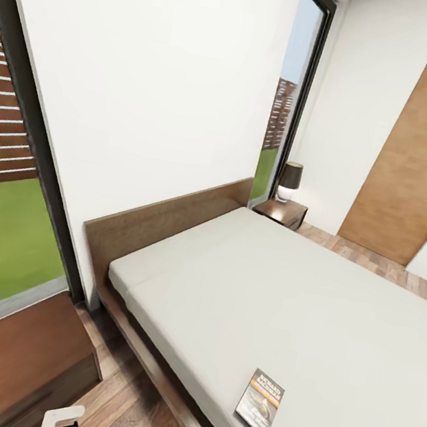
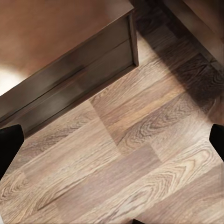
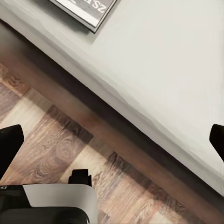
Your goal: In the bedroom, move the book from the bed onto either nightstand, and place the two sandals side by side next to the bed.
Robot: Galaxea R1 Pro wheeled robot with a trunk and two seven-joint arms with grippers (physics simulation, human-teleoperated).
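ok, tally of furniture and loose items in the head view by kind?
bed: 1
nightstands: 2, near, far
lamp: 1
book: 1
door: 1
Total: 6
No sandals are in view. Both grippers look open, fingertips at the edges of the wrist views.

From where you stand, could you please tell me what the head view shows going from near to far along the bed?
Book near the mattress's edge → bare stretch of bed → far nightstand with a lamp on it → tall window behind.
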